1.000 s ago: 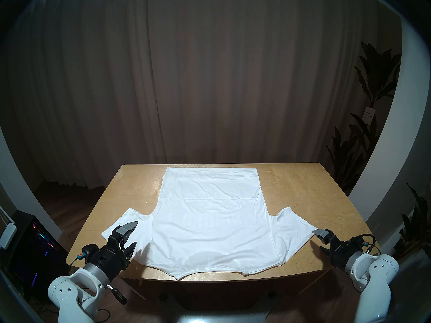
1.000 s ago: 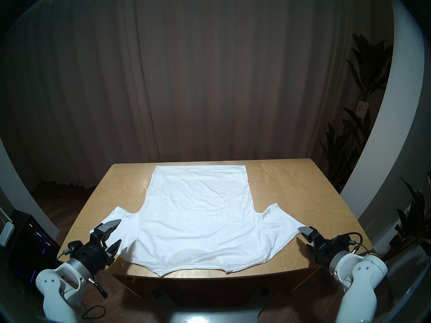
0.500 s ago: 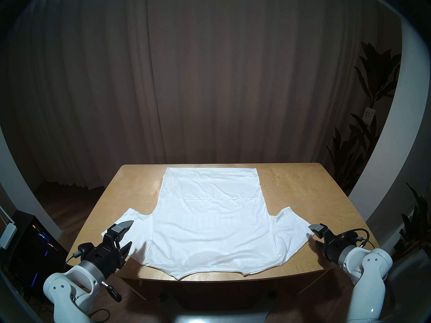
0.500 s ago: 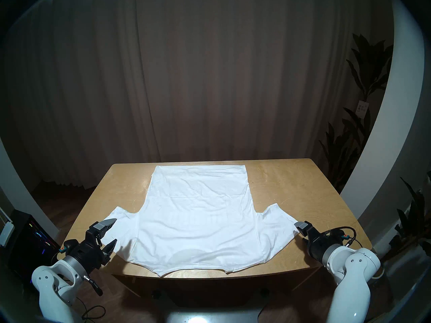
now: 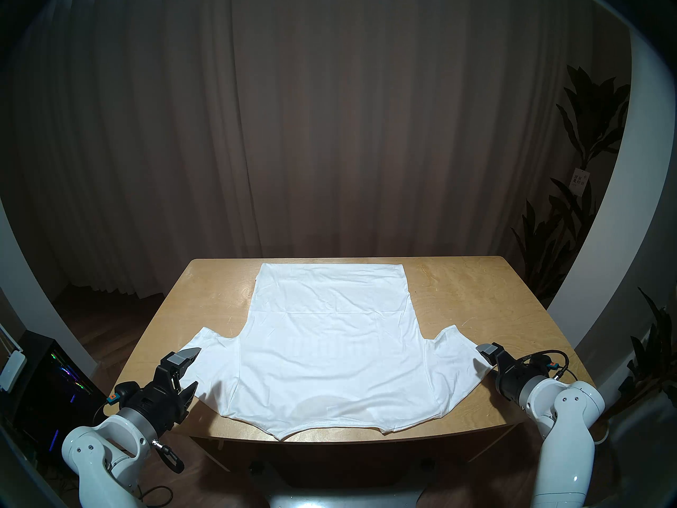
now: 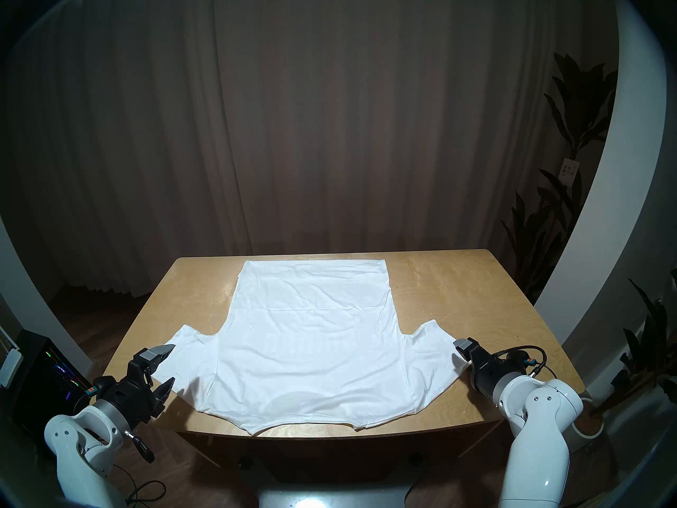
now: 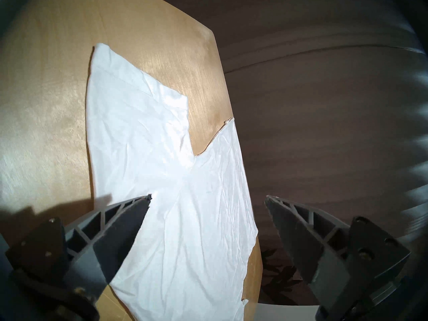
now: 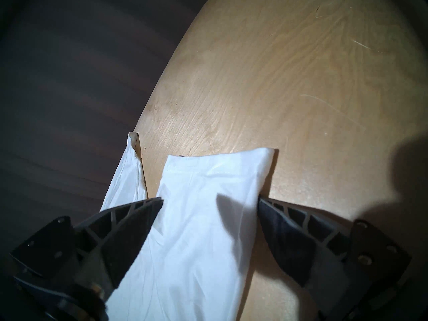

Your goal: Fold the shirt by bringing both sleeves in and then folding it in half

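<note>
Spread flat on the table [image 5: 472, 294]: the shirt [image 5: 329, 342], white, lightly creased, plain side up, collar edge at the near table edge and hem toward the far edge. Both sleeves out to the sides, unfolded.

Left sleeve [image 5: 205, 364] lying flat near the table's left edge, reaching out from the body toward the near-left corner. Over its outer part, the left gripper [image 5: 192, 371], jaws spread wide, nothing between them held. Upper finger above the sleeve's outer hem, lower finger above the sleeve's near edge; clear of the cloth, with a shadow cast on the fabric below. In the left wrist view, the sleeve and shoulder filling the gap between the two fingers [image 7: 129, 223], the sleeve's far corner up ahead.

Right sleeve [image 5: 458, 364] lying on the table's right side, angled out toward the near-right corner. At its outer hem, the right gripper [image 5: 489, 362], jaws apart and straddling the sleeve end. In the right wrist view, white cloth running between the two fingers [image 8: 136, 218], stitched hem just ahead of the tips, one tip at the sleeve's fold edge; fabric not yet pinched, contact impossible to tell.

Behind the table, a dark curtain [image 5: 329, 129]; at far right, a plant [image 5: 586, 137].
</note>
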Tool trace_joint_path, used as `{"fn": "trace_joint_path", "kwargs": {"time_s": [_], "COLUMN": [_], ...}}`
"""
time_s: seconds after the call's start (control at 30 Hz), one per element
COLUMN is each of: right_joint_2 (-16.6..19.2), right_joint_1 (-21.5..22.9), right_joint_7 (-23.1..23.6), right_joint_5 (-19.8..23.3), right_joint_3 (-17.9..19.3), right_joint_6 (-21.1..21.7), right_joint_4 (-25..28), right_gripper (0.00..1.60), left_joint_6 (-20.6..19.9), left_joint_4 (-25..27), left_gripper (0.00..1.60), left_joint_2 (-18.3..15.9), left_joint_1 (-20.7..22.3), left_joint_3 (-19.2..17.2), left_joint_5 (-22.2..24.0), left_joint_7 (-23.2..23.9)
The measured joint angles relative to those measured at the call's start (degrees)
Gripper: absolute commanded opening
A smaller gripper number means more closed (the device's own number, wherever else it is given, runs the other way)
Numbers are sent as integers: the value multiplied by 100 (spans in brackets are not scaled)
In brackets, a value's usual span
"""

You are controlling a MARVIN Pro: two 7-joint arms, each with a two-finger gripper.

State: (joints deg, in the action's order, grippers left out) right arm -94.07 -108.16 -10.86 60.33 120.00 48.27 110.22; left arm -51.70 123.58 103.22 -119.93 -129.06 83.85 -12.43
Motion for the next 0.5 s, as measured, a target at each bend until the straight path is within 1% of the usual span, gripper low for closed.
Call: {"fn": "trace_joint_path", "kwargs": {"time_s": [0.13, 0.17, 0.2, 0.23, 0.27, 0.3, 0.33, 0.37, 0.4, 0.5], "right_joint_2": [3, 4, 3, 3, 1, -1, -3, -7, -11, -32], "right_joint_1": [73, 106, 121, 140, 150, 152, 155, 154, 151, 111], "right_joint_7": [-48, -73, -88, -108, -124, -139, -153, -172, -187, -189], "right_joint_5": [-98, -143, -165, -195, -219, -238, -258, -283, -302, -342], "right_joint_3": [-108, -159, -184, -216, -240, -261, -281, -309, -334, -418], "right_joint_6": [-48, -72, -84, -98, -107, -111, -116, -121, -123, -124], "right_joint_4": [-34, -49, -56, -69, -92, -115, -138, -169, -193, -220], "right_gripper": [160, 136, 117, 107, 91, 91, 59, 43, 1, 0], "left_joint_6": [38, 52, 57, 62, 65, 68, 70, 73, 75, 82], "left_joint_4": [-1, -3, -5, -9, -14, -18, -22, -32, -40, -79], "left_gripper": [160, 160, 160, 160, 160, 160, 160, 160, 160, 160], "left_joint_2": [-3, -6, -8, -11, -14, -17, -19, -24, -28, -48], "left_joint_1": [2, 3, 4, 4, 4, 4, 4, 4, 4, 4], "left_joint_3": [-91, -124, -139, -158, -172, -183, -193, -206, -217, -250], "left_joint_5": [22, 29, 33, 36, 38, 39, 40, 41, 42, 42], "left_joint_7": [14, 18, 21, 25, 29, 34, 39, 46, 53, 89]}}
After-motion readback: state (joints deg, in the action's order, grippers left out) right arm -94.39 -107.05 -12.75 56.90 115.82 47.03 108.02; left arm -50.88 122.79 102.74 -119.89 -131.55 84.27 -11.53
